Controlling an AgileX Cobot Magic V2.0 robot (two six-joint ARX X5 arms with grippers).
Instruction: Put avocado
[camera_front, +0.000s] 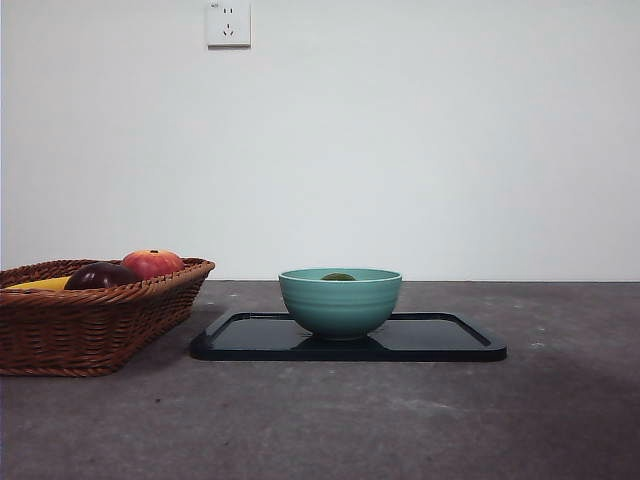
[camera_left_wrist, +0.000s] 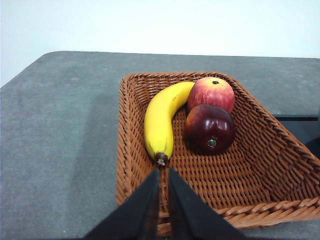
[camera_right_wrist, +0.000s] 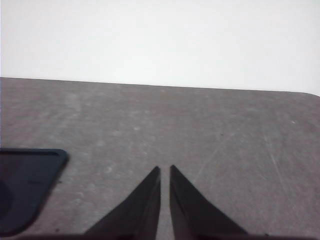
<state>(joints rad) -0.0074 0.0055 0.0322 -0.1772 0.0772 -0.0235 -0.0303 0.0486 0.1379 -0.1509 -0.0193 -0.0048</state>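
Note:
The avocado (camera_front: 338, 276) lies inside the teal bowl (camera_front: 340, 303); only its dark green top shows above the rim in the front view. The bowl stands on a black tray (camera_front: 440, 340). My left gripper (camera_left_wrist: 163, 172) is shut and empty, held above the near rim of the wicker basket (camera_left_wrist: 260, 150). My right gripper (camera_right_wrist: 164, 170) is shut and empty over bare table, with a corner of the black tray (camera_right_wrist: 30, 180) off to one side. Neither arm shows in the front view.
The wicker basket (camera_front: 90, 320) at the left holds a banana (camera_left_wrist: 161, 120), a red-orange apple-like fruit (camera_left_wrist: 212, 93) and a dark purple round fruit (camera_left_wrist: 210, 128). A wall socket (camera_front: 228, 23) is on the white wall behind.

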